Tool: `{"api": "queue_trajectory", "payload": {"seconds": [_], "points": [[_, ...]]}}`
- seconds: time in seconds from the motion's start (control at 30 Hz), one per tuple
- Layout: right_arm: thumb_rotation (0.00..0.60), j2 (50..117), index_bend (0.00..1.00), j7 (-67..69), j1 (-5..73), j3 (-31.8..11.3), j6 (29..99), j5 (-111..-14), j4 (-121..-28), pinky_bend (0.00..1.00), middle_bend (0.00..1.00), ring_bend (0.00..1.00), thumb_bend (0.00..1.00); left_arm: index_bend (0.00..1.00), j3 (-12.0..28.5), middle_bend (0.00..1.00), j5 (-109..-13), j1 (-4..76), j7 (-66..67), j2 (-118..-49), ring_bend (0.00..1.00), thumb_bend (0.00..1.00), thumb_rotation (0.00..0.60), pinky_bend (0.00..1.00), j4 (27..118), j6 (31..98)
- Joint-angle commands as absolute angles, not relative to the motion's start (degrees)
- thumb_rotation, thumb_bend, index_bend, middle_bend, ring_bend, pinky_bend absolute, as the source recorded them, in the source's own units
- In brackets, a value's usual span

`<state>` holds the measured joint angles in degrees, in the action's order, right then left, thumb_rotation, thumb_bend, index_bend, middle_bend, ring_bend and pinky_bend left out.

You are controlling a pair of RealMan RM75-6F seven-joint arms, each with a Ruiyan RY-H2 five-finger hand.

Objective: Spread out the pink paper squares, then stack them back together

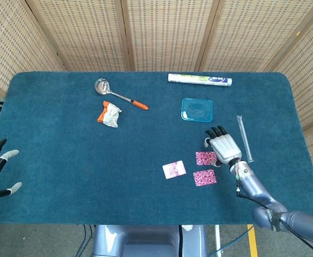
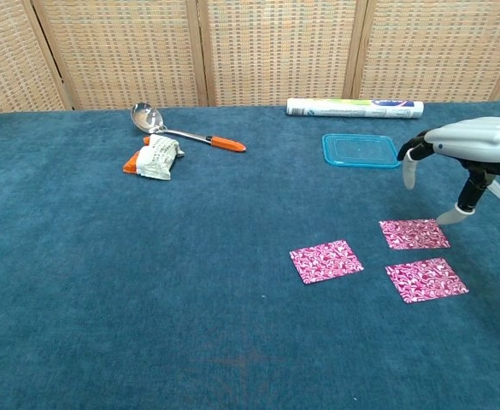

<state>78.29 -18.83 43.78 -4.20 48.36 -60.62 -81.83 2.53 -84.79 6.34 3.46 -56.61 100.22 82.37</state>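
Three patterned pink paper squares (image 2: 414, 256) on felt

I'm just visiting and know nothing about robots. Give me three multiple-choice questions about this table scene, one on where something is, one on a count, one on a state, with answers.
1. Where does the spoon lie?
A. far left part of the table
B. beside the pink squares
C. inside the blue lid

2. How many pink paper squares are laid out?
A. one
B. three
C. five

3. What is the right hand doing?
A. gripping the spoon
B. holding a pink square
C. holding nothing, fingers apart

Answers:
1 A, it rests near the orange-and-white packet, away from the squares.
2 B, the left square, the far square and the near square lie apart.
3 C, it is beside the far square with nothing in it.
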Motion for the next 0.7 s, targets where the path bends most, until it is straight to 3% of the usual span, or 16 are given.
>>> {"api": "queue_trajectory", "payload": {"seconds": [0.03, 0.7], "points": [[0.6, 78.8, 0.37, -19.3, 43.6, -4.2, 48.3, -60.2, -81.4, 0.0, 0.13, 0.0, 0.21, 0.21, 2.6, 0.0, -84.7, 6.5, 3.4, -56.7, 0.0, 0.13, 0.6, 0.0, 100.1, 82.2], [0.6, 83.6, 0.37, -19.8, 42.0, -3.8, 48.4, -59.5, -76.6, 0.0, 0.13, 0.0, 0.21, 0.21, 2.3, 0.0, -84.5, 6.0, 2.8, -56.4, 0.0, 0.13, 0.6, 0.0, 99.7, 82.8]]}}
